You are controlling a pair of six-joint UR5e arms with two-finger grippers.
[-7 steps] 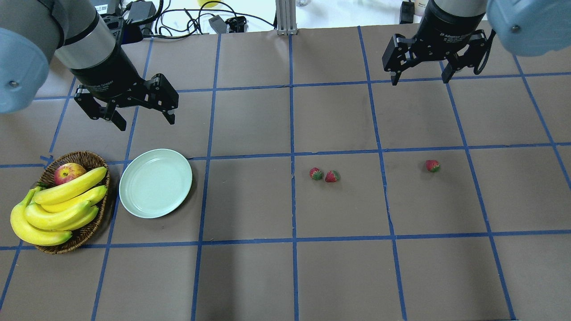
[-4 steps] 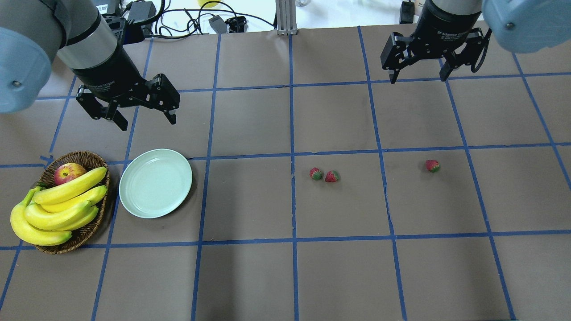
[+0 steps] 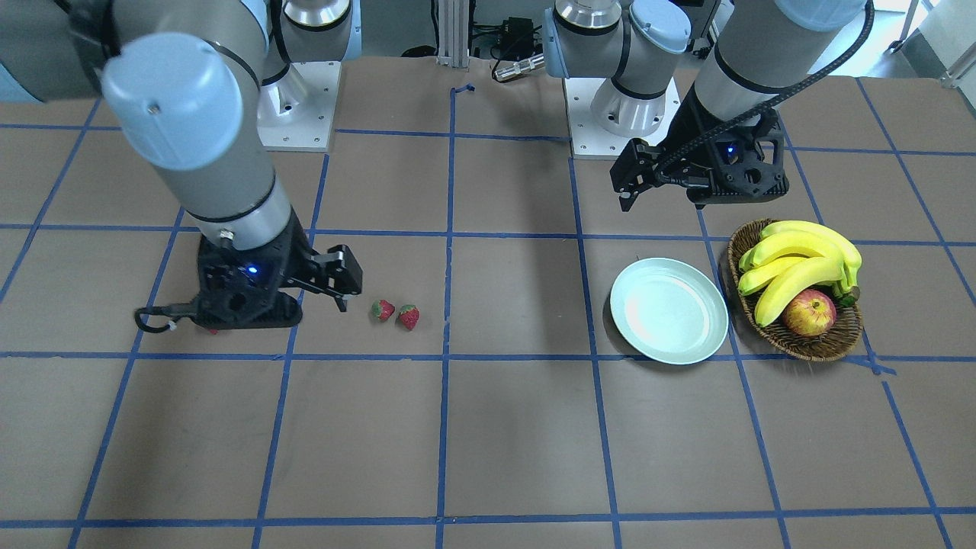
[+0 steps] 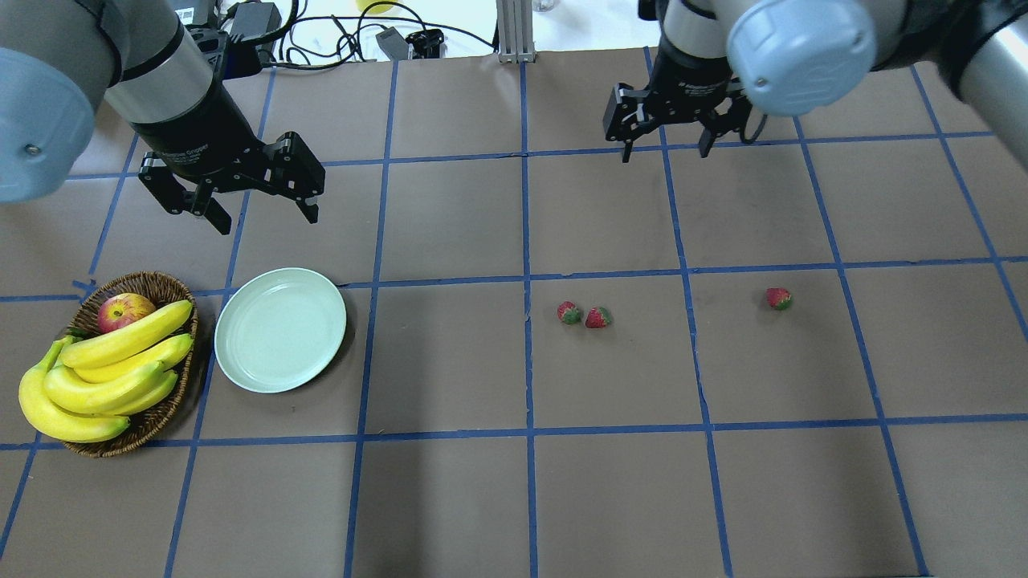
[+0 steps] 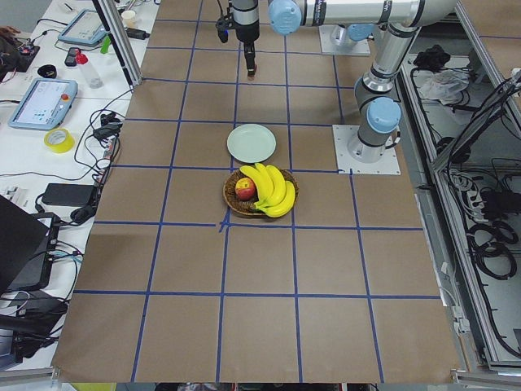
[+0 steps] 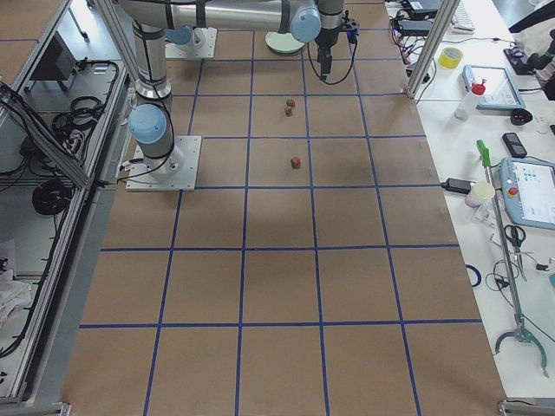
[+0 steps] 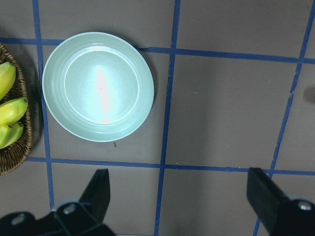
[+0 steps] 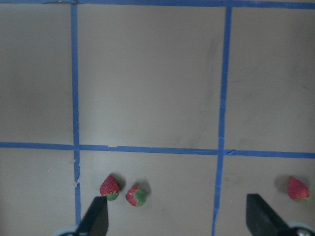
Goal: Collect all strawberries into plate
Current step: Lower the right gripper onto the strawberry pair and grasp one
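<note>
A wicker basket point(image 4: 165, 282) holding bananas point(image 4: 104, 377) and an apple point(image 4: 122, 309) sits at the desk's point(image 4: 450, 361) left end; the plate point(image 4: 280, 330) lies just beside it; the left arm's fingers point(image 4: 213, 217) hang spread wide beyond the plate; two strawberries point(image 4: 569, 313) lie close together right of centre, a third strawberry point(image 4: 778, 299) well apart further right; the right arm's fingers point(image 4: 626, 149), also wide, hover beyond the pair.

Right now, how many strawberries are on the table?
3. The first strawberry and second strawberry lie side by side near centre; the third strawberry lies alone, farther toward the robot's right. None seems hidden.
</note>
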